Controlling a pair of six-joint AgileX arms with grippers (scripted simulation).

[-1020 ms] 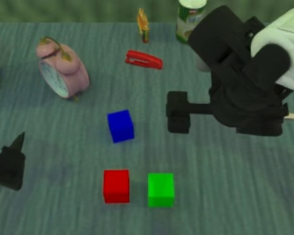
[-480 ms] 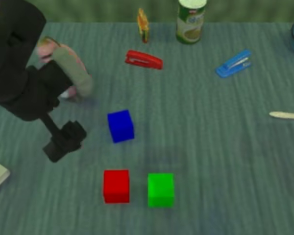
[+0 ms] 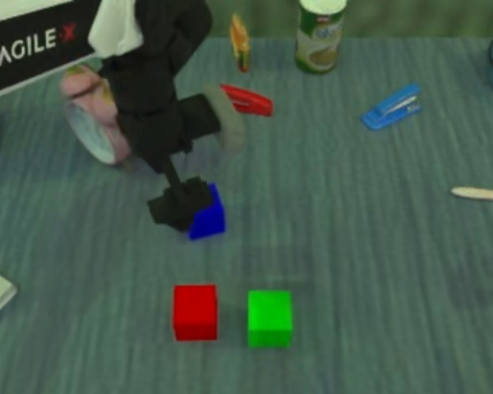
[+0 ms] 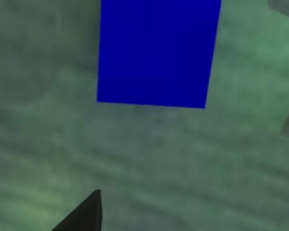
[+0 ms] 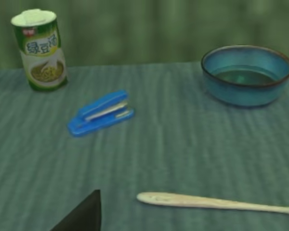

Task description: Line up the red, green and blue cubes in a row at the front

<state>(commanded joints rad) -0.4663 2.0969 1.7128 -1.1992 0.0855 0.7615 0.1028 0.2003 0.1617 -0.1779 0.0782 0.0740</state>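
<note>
The left pincer (image 3: 183,205) hangs over the left part of the blue cube (image 3: 205,212), which sits mid-table, well behind the red cube (image 3: 195,311) and green cube (image 3: 269,318); those two stand near each other at the front edge, red to the left. The step in hand looks like the reach for the blue cube, which still has to join the row. To do it well the pincer should centre over the cube — from above it sits a little left of the middle — square its fingers to the cube's slightly turned faces, then lower straight so neither finger clips the top edge. In the left wrist view the cube fills the upper part and only one dark fingertip (image 4: 84,216) pokes in, so whether the pincer stands wide or narrow I cannot tell. The arm covers much of the pink alarm clock (image 3: 90,123) and the left end of the red stapler (image 3: 251,101). The right arm is out of the top view; its wrist camera looks at the blue stapler (image 5: 101,113), a can (image 5: 38,48), a bowl (image 5: 246,74) and a toothbrush (image 5: 216,202) — its pincer's opening is also unreadable.
</note>
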